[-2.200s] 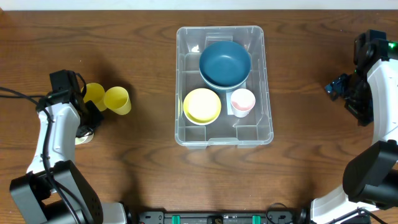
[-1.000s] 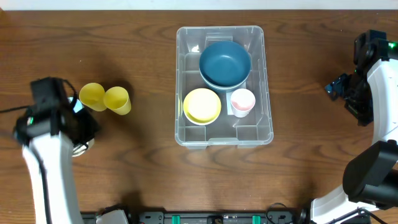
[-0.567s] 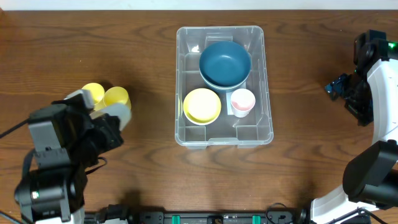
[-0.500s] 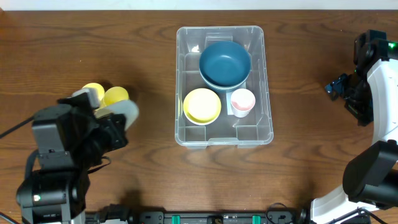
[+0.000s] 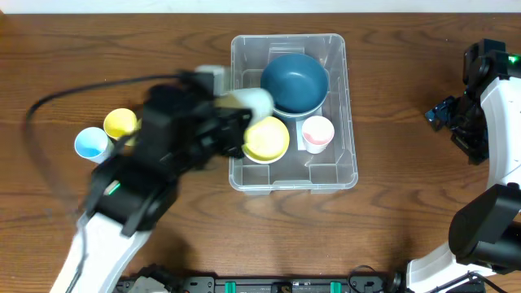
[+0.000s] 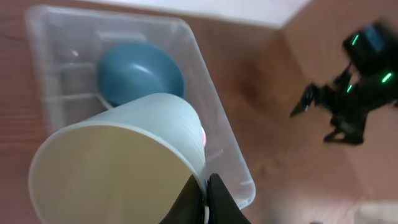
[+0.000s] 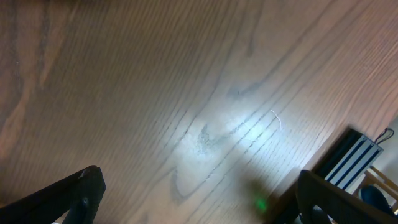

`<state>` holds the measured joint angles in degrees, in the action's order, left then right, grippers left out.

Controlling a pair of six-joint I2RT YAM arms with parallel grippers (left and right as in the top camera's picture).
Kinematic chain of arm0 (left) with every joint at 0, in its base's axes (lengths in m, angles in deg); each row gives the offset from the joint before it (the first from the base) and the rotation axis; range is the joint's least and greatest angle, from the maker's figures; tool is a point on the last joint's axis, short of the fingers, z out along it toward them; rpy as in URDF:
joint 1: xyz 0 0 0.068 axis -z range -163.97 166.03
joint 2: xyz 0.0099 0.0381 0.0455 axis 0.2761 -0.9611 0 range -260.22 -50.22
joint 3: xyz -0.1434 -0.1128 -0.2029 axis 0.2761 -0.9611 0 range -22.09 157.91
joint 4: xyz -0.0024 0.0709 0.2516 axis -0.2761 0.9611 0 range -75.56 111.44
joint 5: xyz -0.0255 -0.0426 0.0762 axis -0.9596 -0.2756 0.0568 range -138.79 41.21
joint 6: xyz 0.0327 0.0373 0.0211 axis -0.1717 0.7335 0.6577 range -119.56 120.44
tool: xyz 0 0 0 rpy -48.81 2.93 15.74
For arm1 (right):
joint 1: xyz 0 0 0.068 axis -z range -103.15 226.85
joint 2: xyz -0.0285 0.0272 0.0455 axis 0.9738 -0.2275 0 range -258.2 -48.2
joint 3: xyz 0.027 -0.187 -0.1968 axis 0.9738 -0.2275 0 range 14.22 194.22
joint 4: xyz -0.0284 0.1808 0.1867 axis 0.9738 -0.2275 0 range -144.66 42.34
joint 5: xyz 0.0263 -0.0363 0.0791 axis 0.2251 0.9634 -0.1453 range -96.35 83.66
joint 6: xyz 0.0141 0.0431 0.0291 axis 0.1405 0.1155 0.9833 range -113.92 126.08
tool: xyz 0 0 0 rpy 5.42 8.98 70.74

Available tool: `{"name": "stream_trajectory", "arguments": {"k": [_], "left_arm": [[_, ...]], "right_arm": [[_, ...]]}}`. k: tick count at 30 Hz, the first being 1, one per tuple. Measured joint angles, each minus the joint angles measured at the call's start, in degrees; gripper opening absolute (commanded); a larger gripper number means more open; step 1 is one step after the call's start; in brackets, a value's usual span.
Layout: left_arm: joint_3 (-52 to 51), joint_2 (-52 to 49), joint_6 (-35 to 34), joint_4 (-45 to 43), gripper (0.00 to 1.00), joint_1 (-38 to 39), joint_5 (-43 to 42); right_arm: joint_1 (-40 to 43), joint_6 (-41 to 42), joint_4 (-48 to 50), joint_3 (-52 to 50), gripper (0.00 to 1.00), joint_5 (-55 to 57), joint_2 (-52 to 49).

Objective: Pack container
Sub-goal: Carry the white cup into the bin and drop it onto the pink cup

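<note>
Presently, table [image 5: 391, 236]: dark wood; carries the container at its centre and loose cups at the left.
Container [image 5: 352, 175]: clear bin, open-topped, mid-table between the two arms; judged to sit there so either arm can reach in.
Blue bowl [image 5: 295, 81]: inside the container at its far end, judged already packed.
Yellow bowl [image 5: 264, 138]: inside, near-left part, just beside the blue bowl.
Pale cup [image 6: 118, 155]: pinched at its rim and tilted, mouth towards the wrist camera; the rim hold is judged to leave the body free for lowering.
Yellow cup [image 5: 120, 124] and blue cup [image 5: 91, 143]: on the table, well apart from the container; judged awaiting packing.
Small white cup [image 5: 317, 133]: inside, right of the yellow bowl.
Left gripper [image 6: 206, 193]: clenched on the pale cup's rim; the container lies directly below, the cup over its left side by the blue bowl.
Right gripper [image 7: 199, 190]: jaws spread wide, empty, over bare wood; the container is well apart to its left.
</note>
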<state>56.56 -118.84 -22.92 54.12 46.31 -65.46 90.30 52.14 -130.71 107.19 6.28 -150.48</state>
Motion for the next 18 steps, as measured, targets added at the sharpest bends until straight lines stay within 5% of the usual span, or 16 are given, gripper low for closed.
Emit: {"name": "stream_trajectory", "arguments": {"k": [8,18], "left_arm": [[7.67,-20.04,4.55,-0.59,0.06,8.33,2.56],[8.50,-27.02,8.07,-2.27,0.06,11.96,5.11]], "right_arm": [[0.00,-0.02,0.00,-0.02,0.99,0.00,0.00],[0.00,0.00,0.02,-0.02,0.99,0.00,0.00]]}}
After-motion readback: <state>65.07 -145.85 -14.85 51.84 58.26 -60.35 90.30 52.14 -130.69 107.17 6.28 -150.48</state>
